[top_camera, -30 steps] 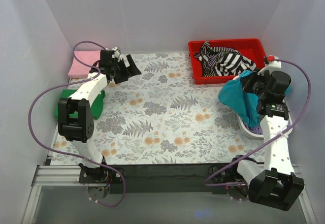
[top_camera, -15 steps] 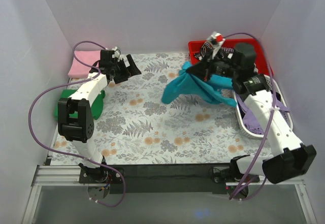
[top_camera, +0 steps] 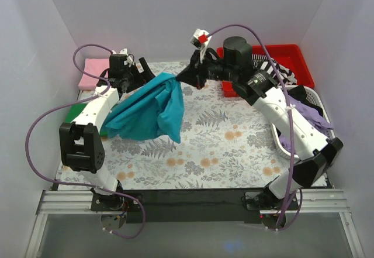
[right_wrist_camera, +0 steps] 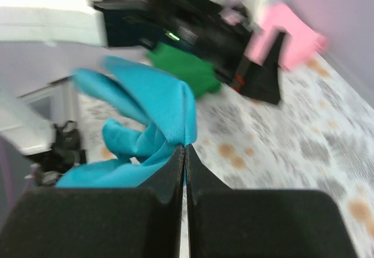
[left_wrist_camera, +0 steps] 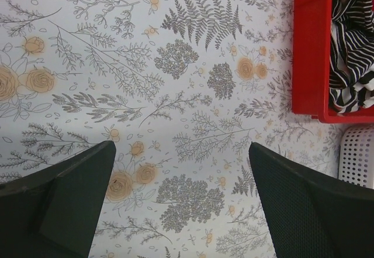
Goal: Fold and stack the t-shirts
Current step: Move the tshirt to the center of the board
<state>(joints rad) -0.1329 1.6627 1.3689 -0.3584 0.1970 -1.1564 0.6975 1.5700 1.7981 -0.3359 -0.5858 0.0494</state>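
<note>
Right hand [right_wrist_camera: 186, 152] clamps teal t-shirt [top_camera: 146, 109] edge, cloth hanging below it over floral surface [top_camera: 222, 147]; left hand [left_wrist_camera: 181, 148] wide, empty, near cloth.

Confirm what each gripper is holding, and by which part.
Right gripper is shut on the teal t-shirt, pinching a fold at its top edge; the rest hangs. Hem or sleeve cannot be told. Left gripper is open, holding nothing.
</note>
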